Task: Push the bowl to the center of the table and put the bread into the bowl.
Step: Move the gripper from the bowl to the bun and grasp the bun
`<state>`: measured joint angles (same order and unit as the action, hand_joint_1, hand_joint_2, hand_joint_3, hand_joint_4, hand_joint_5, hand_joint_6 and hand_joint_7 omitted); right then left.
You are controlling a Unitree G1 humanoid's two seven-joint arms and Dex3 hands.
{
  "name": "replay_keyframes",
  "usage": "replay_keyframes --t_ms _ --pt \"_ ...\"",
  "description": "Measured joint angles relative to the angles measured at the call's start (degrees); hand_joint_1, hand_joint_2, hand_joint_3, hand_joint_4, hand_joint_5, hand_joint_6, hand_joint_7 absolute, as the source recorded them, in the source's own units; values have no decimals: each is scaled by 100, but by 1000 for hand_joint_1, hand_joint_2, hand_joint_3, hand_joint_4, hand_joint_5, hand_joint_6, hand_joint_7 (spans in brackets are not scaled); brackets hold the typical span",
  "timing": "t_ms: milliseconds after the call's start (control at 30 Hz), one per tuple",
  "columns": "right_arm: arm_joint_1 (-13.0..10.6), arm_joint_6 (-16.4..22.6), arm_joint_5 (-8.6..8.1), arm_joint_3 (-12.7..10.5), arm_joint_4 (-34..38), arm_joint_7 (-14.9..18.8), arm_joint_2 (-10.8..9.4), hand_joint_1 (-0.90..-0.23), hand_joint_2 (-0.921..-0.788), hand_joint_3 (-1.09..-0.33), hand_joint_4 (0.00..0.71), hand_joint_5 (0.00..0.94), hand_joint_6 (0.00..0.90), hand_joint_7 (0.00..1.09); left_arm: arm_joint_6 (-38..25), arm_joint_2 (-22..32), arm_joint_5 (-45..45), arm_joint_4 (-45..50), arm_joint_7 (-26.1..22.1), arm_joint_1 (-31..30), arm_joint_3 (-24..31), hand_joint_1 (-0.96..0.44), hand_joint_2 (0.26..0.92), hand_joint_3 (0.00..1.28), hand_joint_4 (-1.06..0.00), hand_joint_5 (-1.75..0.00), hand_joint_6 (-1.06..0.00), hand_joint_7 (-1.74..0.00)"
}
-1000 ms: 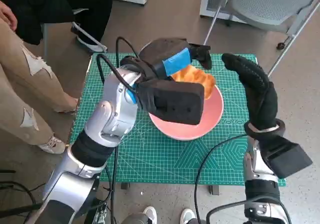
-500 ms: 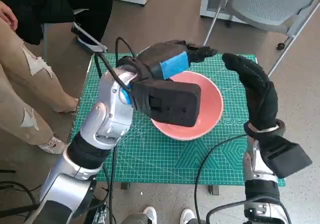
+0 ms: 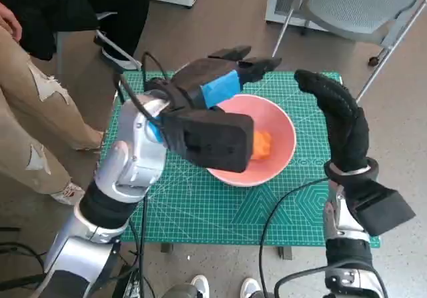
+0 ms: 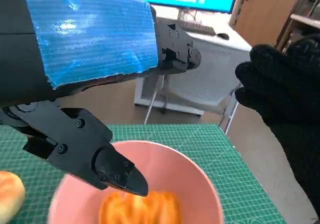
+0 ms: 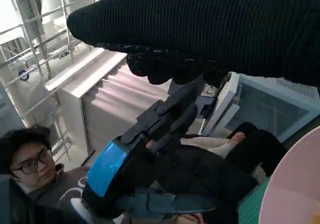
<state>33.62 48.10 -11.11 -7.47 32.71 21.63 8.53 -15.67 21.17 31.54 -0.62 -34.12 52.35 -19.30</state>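
A pink bowl [image 3: 283,128] stands on the green mat, and an orange bread [image 3: 261,145] lies inside it. My left hand [image 3: 217,78] hovers above the bowl's far left rim, fingers spread, holding nothing. My gloved right hand [image 3: 337,108] stands upright just right of the bowl, fingers stretched out and empty. The left wrist view shows the bread [image 4: 140,209] in the bowl [image 4: 200,174] below my left hand's fingers [image 4: 115,169], with the right glove [image 4: 290,93] beside it. In the right wrist view the blue-taped left hand [image 5: 140,169] shows under the glove [image 5: 200,28].
A green cutting mat [image 3: 200,205] covers the small table. A pale bun [image 4: 10,191] lies on the mat beside the bowl. A person [image 3: 40,78] sits at the left, and a grey chair [image 3: 360,5] stands behind the table. A person [image 5: 25,159] watches in the right wrist view.
The left hand has let go of the orange bread, which now lies in the bowl. The hand has opened and drawn up and left. The right hand has stayed put.
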Motion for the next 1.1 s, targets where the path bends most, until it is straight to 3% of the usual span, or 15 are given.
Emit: replay_keyframes --t_ms 500,1100 --pt "54 8 -11 60 100 8 -28 -660 -921 -785 191 0 -1 495 397 892 234 977 654 -1161 785 -598 750 4 1 1 -175 -2" --pt "253 8 -227 94 436 313 -77 -669 -921 -787 191 1 -1 491 42 1413 363 1584 473 -1825 1270 -583 724 0 1 1 -147 0"
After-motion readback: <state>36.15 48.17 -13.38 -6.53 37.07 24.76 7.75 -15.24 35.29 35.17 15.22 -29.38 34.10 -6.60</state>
